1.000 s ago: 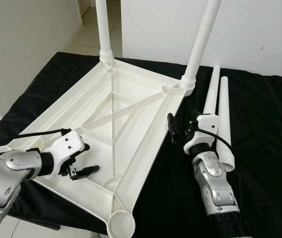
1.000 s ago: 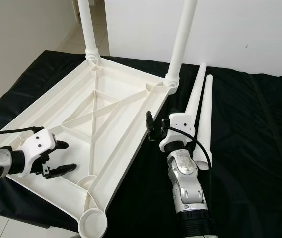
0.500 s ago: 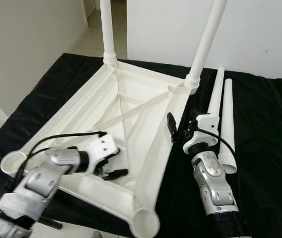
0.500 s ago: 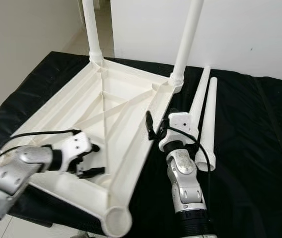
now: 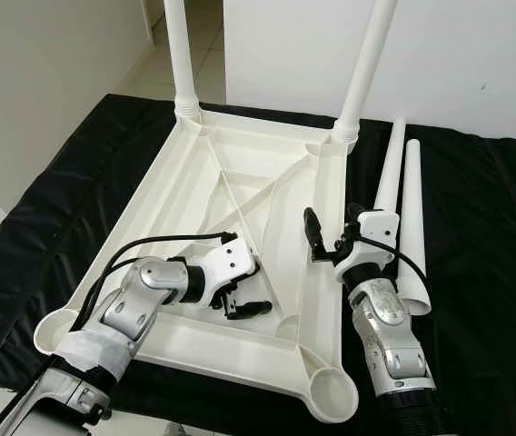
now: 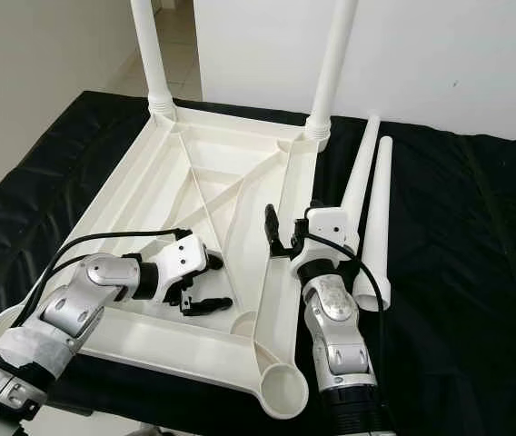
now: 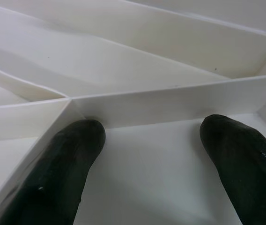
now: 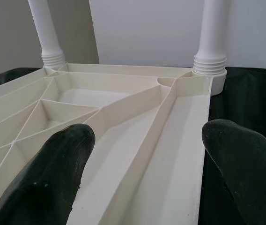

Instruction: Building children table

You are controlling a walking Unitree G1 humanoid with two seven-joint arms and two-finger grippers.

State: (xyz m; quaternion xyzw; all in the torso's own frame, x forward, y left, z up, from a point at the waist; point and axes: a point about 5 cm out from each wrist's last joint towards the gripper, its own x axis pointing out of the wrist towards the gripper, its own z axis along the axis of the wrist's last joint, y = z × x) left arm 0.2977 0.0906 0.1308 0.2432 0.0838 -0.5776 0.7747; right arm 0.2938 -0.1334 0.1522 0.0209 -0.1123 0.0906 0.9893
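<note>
The left gripper [image 5: 244, 289] is spread wide, holding nothing, its fingers [image 7: 62, 164] against a rib inside the upturned tabletop [image 5: 194, 182], whose two fitted legs [image 5: 365, 68] are cut off above. The right gripper [image 5: 329, 238], also open and empty, hovers over the tabletop's right edge, forearm raised. Two loose legs [image 5: 401, 209] lie beside it on the black cloth [image 5: 485, 272].

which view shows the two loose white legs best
The left eye view: both loose white tapered plastic legs lie side by side on the black cloth, beside the right end effector. The right eye view matches. The right wrist view catches a sliver; the left wrist view shows table ribs.
</note>
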